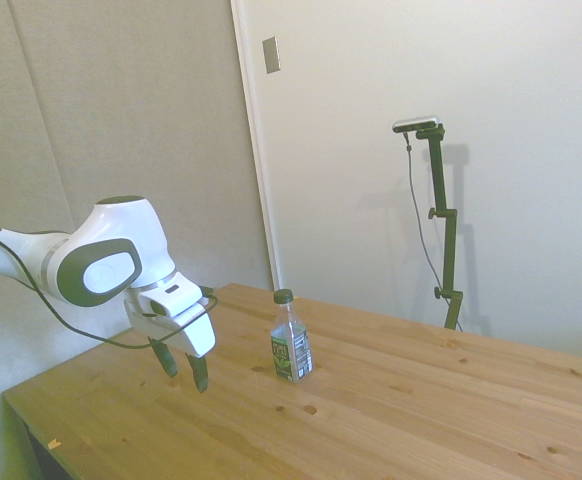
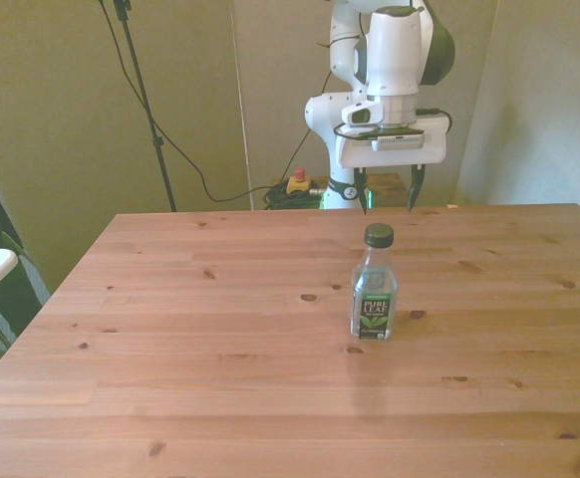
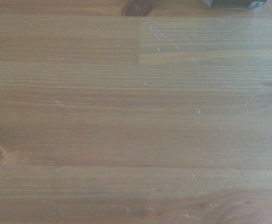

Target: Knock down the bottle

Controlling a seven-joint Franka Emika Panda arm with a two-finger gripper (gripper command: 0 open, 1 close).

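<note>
Bottle [image 2: 374, 288] upright on the wooden table [image 2: 170, 329], near the middle, closer to the far edge than the near one, cap on. Gripper [image 2: 387, 191] released, fingers spread and pointing down, above the far edge directly behind the bottle, apart from it. Bottle base [image 3: 234, 3] barely visible in the wrist view.

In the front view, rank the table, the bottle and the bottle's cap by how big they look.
1. Table
2. Bottle
3. Cap, smallest, as it is only the bottle's top.
</note>
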